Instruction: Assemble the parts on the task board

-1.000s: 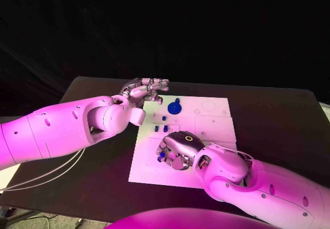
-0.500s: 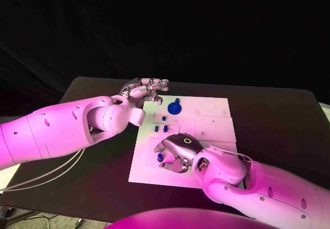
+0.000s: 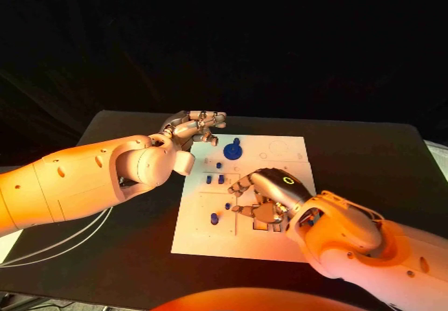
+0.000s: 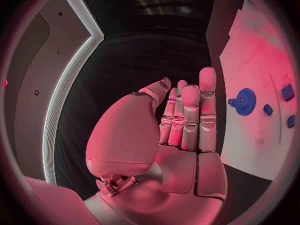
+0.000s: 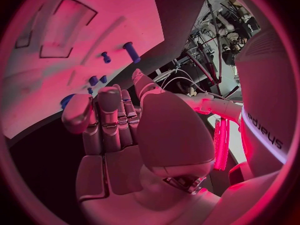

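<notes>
The white task board [image 3: 280, 155] lies mid-table. On it are a blue gear [image 3: 232, 151], a pair of small blue parts [image 3: 215, 179], a small blue part [image 3: 227, 206] and a longer blue peg [image 3: 215, 219]. My right hand [image 3: 266, 194] hovers over the board's middle with bent fingers and holds nothing; the small part sits just off its fingertips. My left hand [image 3: 196, 126] hangs at the board's far left corner, loosely curled and holding nothing. In the left wrist view that hand [image 4: 169, 135] is beside the gear [image 4: 245, 101]. In the right wrist view that hand [image 5: 125, 135] is below the peg [image 5: 132, 51].
Outlined recesses [image 3: 280, 172] mark the board's right half. The black table [image 3: 373, 155] runs wide on both sides of the board. Loose white cables [image 3: 65, 236] hang under my left arm off the table's left edge.
My right hand has lifted and moved right, away from the board's left side, uncovering the peg and the small part. The left hand holds its place. The camera has shifted slightly.
</notes>
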Robot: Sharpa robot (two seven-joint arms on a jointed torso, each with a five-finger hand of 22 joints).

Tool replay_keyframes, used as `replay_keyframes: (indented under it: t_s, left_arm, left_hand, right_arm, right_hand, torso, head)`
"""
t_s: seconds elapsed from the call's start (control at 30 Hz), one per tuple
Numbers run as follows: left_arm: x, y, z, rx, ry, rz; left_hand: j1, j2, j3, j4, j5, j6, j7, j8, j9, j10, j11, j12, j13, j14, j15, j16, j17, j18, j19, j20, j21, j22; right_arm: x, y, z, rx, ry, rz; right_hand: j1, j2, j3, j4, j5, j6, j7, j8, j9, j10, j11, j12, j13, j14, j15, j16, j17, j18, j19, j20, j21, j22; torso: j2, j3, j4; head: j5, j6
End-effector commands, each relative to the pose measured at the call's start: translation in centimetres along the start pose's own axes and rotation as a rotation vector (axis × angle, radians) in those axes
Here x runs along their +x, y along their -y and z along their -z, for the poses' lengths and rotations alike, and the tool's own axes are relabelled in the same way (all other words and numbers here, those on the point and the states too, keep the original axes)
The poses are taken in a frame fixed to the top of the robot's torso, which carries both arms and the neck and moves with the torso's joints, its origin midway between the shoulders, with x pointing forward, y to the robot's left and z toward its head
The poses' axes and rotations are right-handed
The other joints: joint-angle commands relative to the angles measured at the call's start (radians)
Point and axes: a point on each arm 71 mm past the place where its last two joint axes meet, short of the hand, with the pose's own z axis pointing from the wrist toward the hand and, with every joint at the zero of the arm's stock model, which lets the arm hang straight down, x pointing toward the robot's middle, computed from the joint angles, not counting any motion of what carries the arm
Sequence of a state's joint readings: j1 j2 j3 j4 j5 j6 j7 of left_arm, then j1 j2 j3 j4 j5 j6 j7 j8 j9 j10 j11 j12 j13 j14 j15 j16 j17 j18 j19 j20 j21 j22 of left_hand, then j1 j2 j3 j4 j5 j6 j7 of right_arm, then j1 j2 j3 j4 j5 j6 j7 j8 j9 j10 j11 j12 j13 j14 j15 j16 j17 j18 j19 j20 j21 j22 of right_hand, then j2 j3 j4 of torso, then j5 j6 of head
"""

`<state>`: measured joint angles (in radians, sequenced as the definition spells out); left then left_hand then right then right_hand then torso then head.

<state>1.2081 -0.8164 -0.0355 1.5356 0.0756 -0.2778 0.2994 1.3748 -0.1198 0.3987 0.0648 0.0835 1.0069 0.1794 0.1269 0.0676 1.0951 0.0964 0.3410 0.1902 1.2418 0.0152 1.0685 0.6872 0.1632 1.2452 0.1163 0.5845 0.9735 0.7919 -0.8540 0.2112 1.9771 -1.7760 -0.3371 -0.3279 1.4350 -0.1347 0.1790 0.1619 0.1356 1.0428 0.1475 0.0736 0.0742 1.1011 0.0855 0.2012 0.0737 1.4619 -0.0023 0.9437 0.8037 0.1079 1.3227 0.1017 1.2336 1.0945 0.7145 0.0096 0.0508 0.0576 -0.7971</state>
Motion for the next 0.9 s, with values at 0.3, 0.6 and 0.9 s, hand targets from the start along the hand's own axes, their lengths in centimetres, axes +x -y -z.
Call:
replay_keyframes:
  t_s: [0.3,0.6,0.9]
  left_arm:
    - [-0.5,0.1,0.3,0.004,-0.006,0.001]
    - [-0.6,0.1,0.4,-0.003,-0.009,0.002]
    - [-0.6,-0.1,0.5,-0.012,-0.014,0.002]
  left_hand:
    - [-0.001,0.001,-0.008,0.000,0.003,-0.009,-0.002,0.006,0.001,-0.011,0.001,0.009,0.002,-0.009,0.001,-0.007,-0.006,0.013,-0.008,0.000,-0.008,-0.004]
    - [-0.002,0.000,-0.009,0.001,0.003,-0.009,-0.001,0.006,0.001,-0.013,0.001,0.010,0.002,-0.010,0.001,-0.008,-0.008,0.014,-0.010,0.000,-0.013,-0.007]
    - [-0.002,0.000,-0.009,0.001,0.003,-0.009,-0.001,0.006,0.001,-0.013,0.001,0.010,0.002,-0.010,0.001,-0.008,-0.009,0.014,-0.010,0.000,-0.014,-0.007]
  right_arm:
    - [-3.2,6.4,5.1,0.366,-0.084,-0.143]
    - [-2.9,8.7,7.4,0.498,-0.123,-0.039]
    - [-2.3,9.2,7.7,0.505,-0.154,0.031]
  right_hand:
    - [-0.068,-0.008,-0.047,0.077,0.046,0.041,-0.032,0.010,0.000,0.278,-0.059,0.117,0.092,0.053,-0.046,0.221,0.230,-0.042,0.110,-0.040,0.154,0.198]
    - [-0.138,0.014,-0.192,0.123,0.176,0.049,-0.048,0.029,0.008,0.299,-0.075,0.554,0.619,0.054,-0.059,0.353,0.376,-0.061,0.140,-0.052,0.217,0.284]
    - [-0.141,0.047,-0.267,0.128,0.163,0.042,-0.047,0.044,0.020,0.262,-0.069,0.733,0.862,0.055,-0.052,0.395,0.425,-0.064,0.147,-0.049,0.232,0.307]
  torso:
    - [-0.010,0.0013,-0.0336]
    - [-0.012,0.0049,-0.0438]
    - [-0.011,0.0022,-0.0395]
  head:
    - [-0.031,0.026]
    - [-0.040,0.032]
    - [-0.048,0.026]
